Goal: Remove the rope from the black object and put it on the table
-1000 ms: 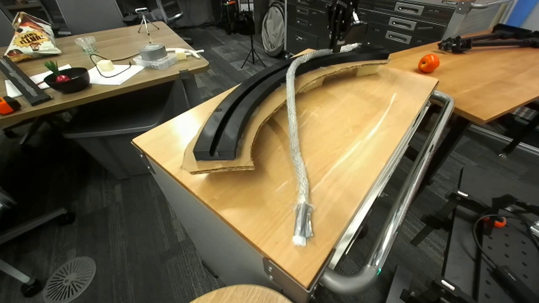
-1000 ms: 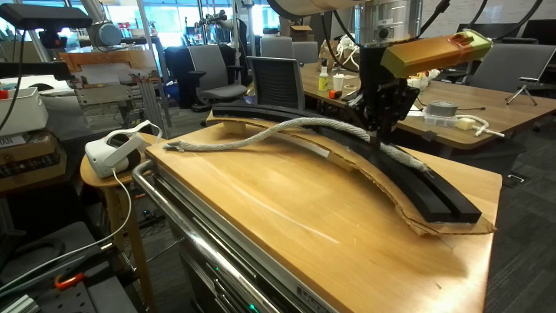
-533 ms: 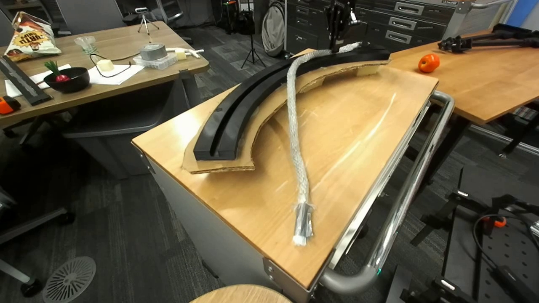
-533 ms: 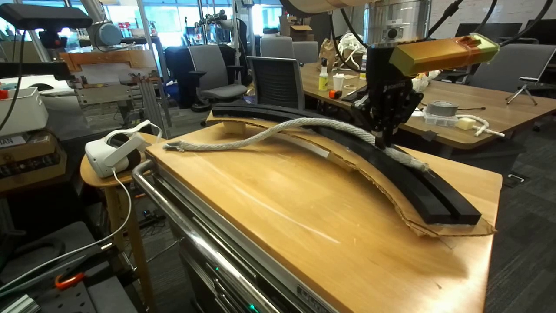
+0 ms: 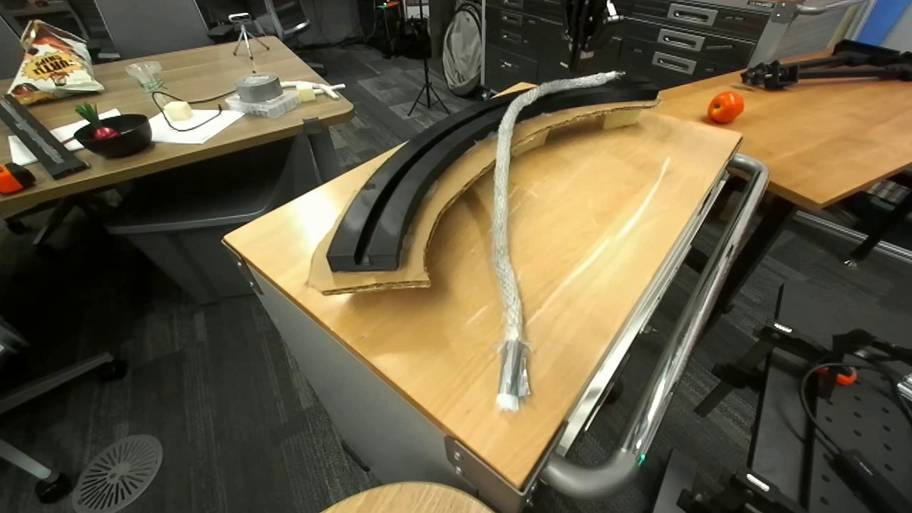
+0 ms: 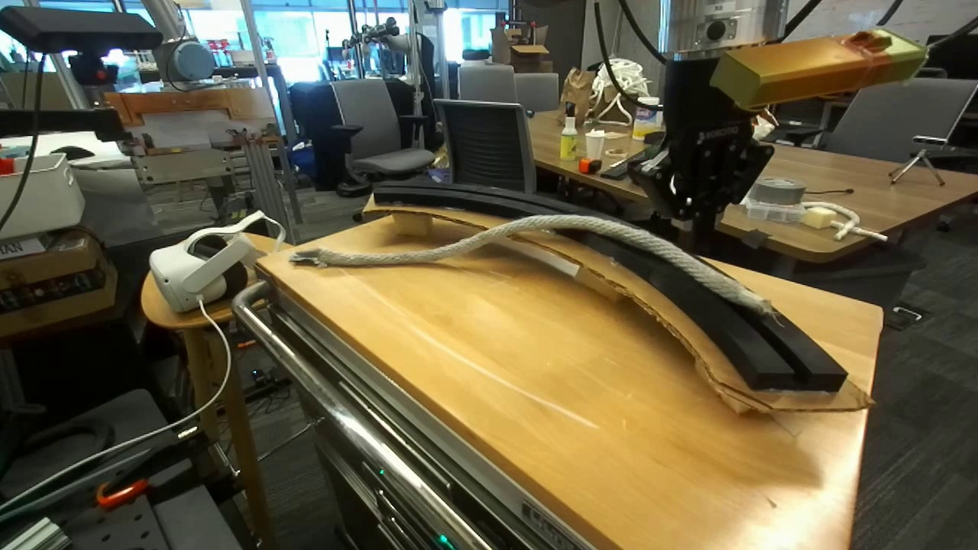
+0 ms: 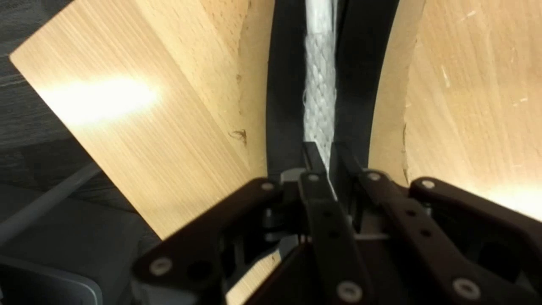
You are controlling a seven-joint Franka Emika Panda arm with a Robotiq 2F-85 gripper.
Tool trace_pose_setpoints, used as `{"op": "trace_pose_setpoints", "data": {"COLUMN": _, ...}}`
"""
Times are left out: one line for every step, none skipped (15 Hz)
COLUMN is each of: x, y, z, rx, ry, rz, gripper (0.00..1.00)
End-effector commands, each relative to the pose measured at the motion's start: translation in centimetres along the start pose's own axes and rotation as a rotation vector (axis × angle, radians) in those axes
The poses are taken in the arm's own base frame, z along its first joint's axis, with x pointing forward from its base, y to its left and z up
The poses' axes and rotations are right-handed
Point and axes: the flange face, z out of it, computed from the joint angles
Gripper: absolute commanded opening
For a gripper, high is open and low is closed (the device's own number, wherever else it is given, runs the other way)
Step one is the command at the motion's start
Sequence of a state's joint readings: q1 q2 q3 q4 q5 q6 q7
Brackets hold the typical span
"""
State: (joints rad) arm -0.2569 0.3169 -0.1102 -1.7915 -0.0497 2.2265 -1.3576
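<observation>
The rope is pale grey-white. Its taped end lies on the table. Its other part rests along the black track, over the groove. In the wrist view the rope runs up between the track's raised edges. My gripper is just above the rope and looks apart from it in both exterior views. Its fingers are close together with a narrow gap, through which rope shows below. Whether they are opening or closing is unclear.
The track sits on a raised cardboard base. A metal tube rail runs along the table's edge. A stool with a white headset and a cluttered desk stand nearby.
The gripper has risen off the rope and moved toward the track's end. The rope has shifted the same way and sideways across the track. The part formerly between the fingers is now uncovered.
</observation>
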Motion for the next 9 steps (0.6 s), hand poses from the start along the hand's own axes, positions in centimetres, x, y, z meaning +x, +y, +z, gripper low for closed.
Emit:
{"op": "trace_pose_setpoints", "data": {"x": -0.8, "y": -1.5, "z": -2.4, "rx": -0.010, "ry": 0.011, "rz": -0.015, "gripper": 0.03}}
{"op": "trace_pose_setpoints", "data": {"x": -1.1, "y": -2.3, "z": -2.9, "rx": -0.019, "ry": 0.004, "rz": -0.023, "gripper": 0.00}}
{"op": "trace_pose_setpoints", "data": {"x": -1.3, "y": -2.7, "z": -3.4, "rx": -0.042, "ry": 0.000, "rz": -0.029, "gripper": 0.00}}
{"op": "trace_pose_setpoints", "data": {"x": -1.4, "y": -2.8, "z": -3.5, "rx": -0.062, "ry": -0.007, "rz": -0.030, "gripper": 0.04}}
{"op": "trace_pose_setpoints", "data": {"x": -1.5, "y": -3.0, "z": -3.7, "rx": -0.060, "ry": 0.003, "rz": -0.049, "gripper": 0.26}}
{"op": "trace_pose_setpoints", "data": {"x": -1.5, "y": -2.9, "z": -3.6, "rx": -0.058, "ry": 0.003, "rz": -0.043, "gripper": 0.27}}
{"op": "trace_pose_setpoints", "data": {"x": -1.4, "y": -2.9, "z": -3.6, "rx": -0.055, "ry": 0.005, "rz": -0.041, "gripper": 0.32}}
{"op": "trace_pose_setpoints", "data": {"x": -1.2, "y": -2.9, "z": -3.4, "rx": -0.052, "ry": 0.007, "rz": -0.045, "gripper": 0.42}}
{"op": "trace_pose_setpoints", "data": {"x": -1.1, "y": -2.8, "z": -3.3, "rx": -0.050, "ry": 0.007, "rz": -0.041, "gripper": 0.49}}
